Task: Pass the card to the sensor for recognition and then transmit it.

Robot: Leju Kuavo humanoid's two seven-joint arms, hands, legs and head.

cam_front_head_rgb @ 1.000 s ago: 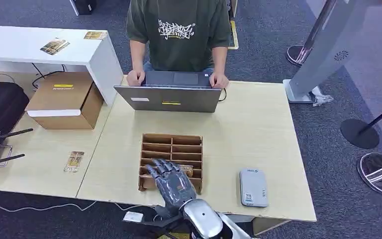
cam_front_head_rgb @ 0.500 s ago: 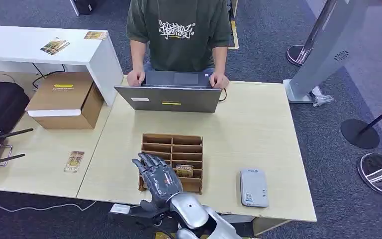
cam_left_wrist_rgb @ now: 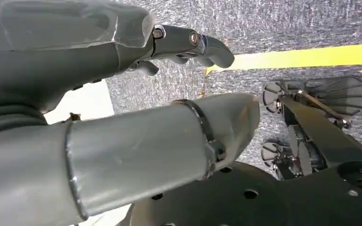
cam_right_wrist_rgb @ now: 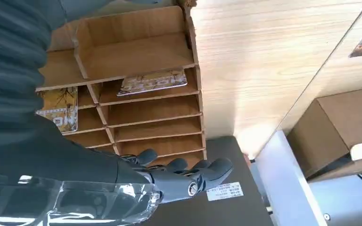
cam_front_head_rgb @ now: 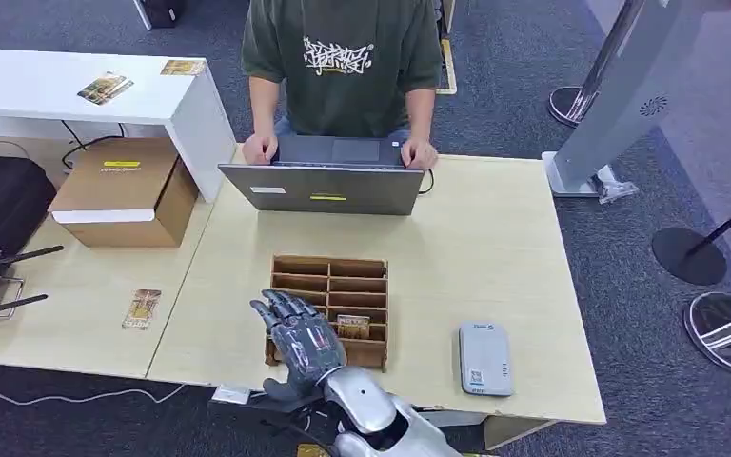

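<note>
A brown cardboard organizer point(cam_front_head_rgb: 328, 283) with several slots stands in the middle of the table. One printed card point(cam_front_head_rgb: 353, 327) lies in a front slot; the right wrist view shows that card point(cam_right_wrist_rgb: 153, 81) and a second card point(cam_right_wrist_rgb: 61, 110) in a neighbouring slot. My right hand point(cam_front_head_rgb: 300, 335) hovers over the organizer's front left corner, fingers point(cam_right_wrist_rgb: 202, 170) spread and holding nothing. The grey card sensor point(cam_front_head_rgb: 484, 358) lies flat to the organizer's right. My left hand point(cam_left_wrist_rgb: 99, 66) hangs beside my body over the carpet, holding nothing, fingers point(cam_left_wrist_rgb: 193, 42) lightly bent.
A person sits across the table with both hands at a grey laptop point(cam_front_head_rgb: 321, 188). Another card point(cam_front_head_rgb: 142, 308) lies on the table to the left, near a cardboard box point(cam_front_head_rgb: 124, 190). A white bench point(cam_front_head_rgb: 67, 90) carries more cards. Metal stands point(cam_front_head_rgb: 619, 86) rise at the right.
My right hand has slid left, from above the organizer's front middle to its front left corner, uncovering the card in the front slot. Nothing else moved.
</note>
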